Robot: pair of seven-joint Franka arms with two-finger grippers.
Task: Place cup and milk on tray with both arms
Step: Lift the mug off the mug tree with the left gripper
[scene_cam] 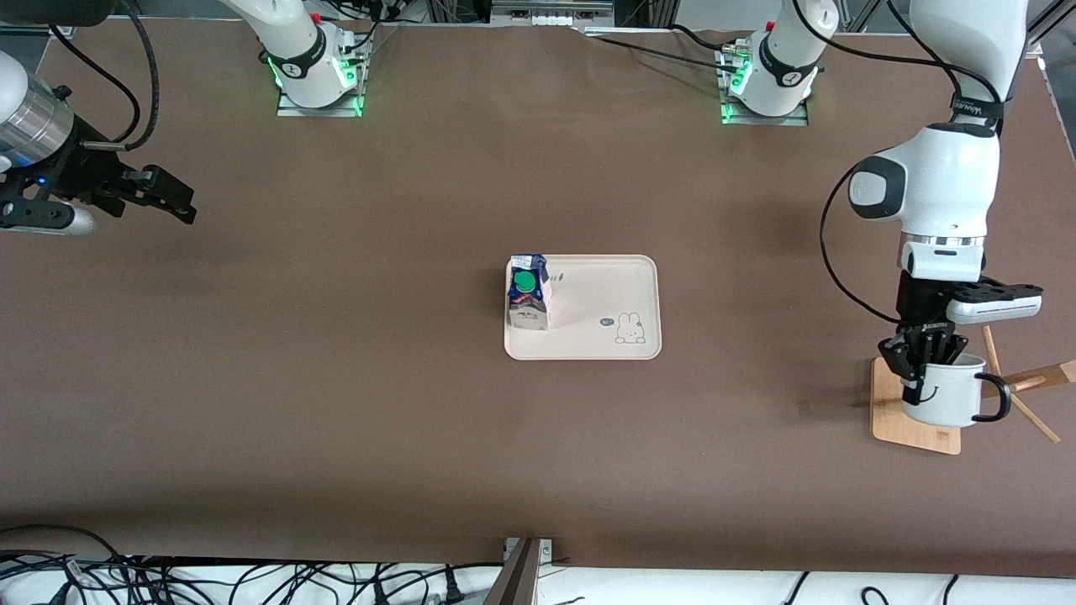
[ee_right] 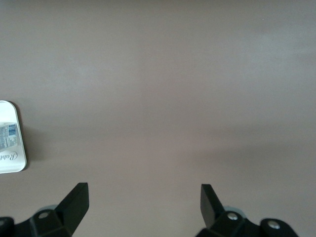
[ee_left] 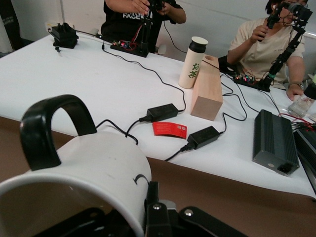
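Milk carton (scene_cam: 529,291) stands upright on the tray (scene_cam: 605,294), at the tray's end toward the right arm, gable top and green cap up. Tray is cream-white, long axis running between the two arms' ends of the table, rabbit drawing at the corner nearer the front camera, toward the left arm's end. Rest of tray surface bare.

Cup (scene_cam: 944,393) is well apart from the tray, toward the left arm's end of the table and a bit nearer the front camera than the tray. It's over the wooden rack base (scene_cam: 898,420), mouth up and tilted slightly; black loop handle points away from the tray. Can't tell if cup bottom touches the base. Left gripper (scene_cam: 920,357) is clenched on the cup's rim on the side facing the tray, one finger inside, one outside. Left wrist view shows the rim close up, cup (ee_left: 94,173) w/ handle arching above it and left gripper (ee_left: 148,212) pinching the wall.

Right gripper (scene_cam: 172,200) hangs over bare tabletop well apart from the tray, toward the right arm's end; that arm waits. Fingers (ee_right: 76,202) spread wide, released, nothing between them. Tray corner (ee_right: 10,138) w/ lettering shows at the edge of the right wrist view.
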